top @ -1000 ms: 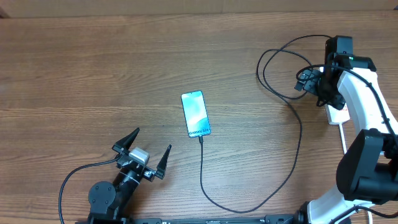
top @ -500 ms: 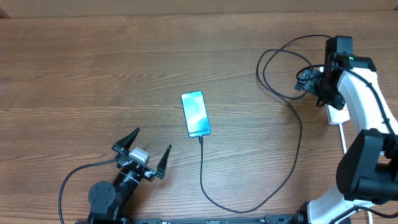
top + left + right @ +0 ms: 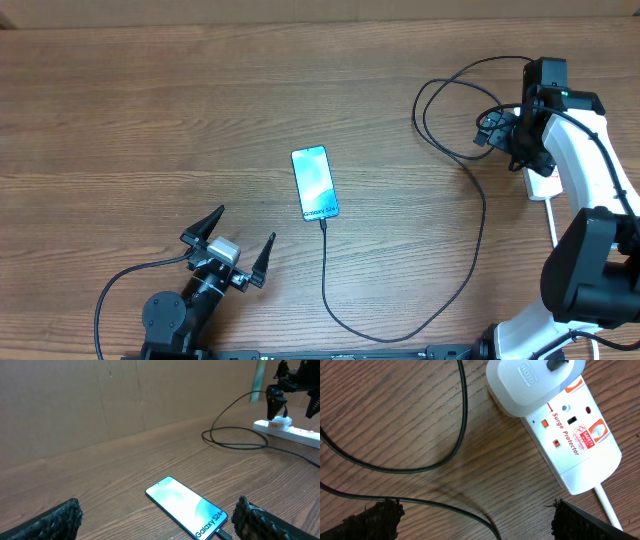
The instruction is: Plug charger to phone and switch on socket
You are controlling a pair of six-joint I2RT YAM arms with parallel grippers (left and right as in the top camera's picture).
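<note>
My left jaws released near phone [image 3: 187, 507]; my right jaws released above socket [image 3: 570, 435]; charger [image 3: 324, 260] meets phone's bottom edge.

The phone [image 3: 186, 509] is laid flat, screen lit, on the table [image 3: 100, 475] beyond the spread fingers of the left gripper [image 3: 158, 501]. The charger [image 3: 235, 446] is looped beside the socket [image 3: 290, 430].

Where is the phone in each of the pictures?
Overhead: the phone lies near the middle of the table, with its screen lit.
Left wrist: it is low in the picture, a little right of centre.
Right wrist: the phone is not in it.
Shared landmark: the white power strip, near the right edge overhead, far off at the upper right in the left wrist view, and close up in the right wrist view.
</note>
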